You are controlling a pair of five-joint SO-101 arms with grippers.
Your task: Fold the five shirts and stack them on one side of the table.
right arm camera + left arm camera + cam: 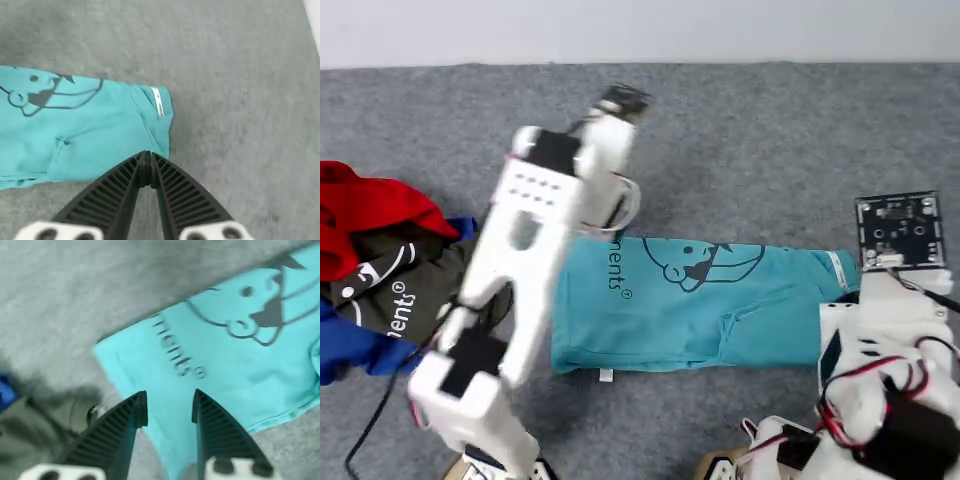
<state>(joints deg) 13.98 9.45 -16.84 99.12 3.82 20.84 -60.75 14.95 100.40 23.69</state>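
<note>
Teal shirt (690, 305) lies part-folded on the grey table (770, 130). I see my left gripper (169, 410) parted, empty, above its edge; right gripper (150, 167) closed, empty.

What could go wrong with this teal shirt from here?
The open left gripper hangs over the edge of the teal shirt beside the pile of unfolded shirts; it might snag the dark shirt too. The right gripper is shut above the other end, so lowering it could bunch the folded fabric instead of gripping.

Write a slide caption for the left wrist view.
Left end effector, open, over the edge of the folded turquoise printed shirt on the grey carpeted table.
</note>
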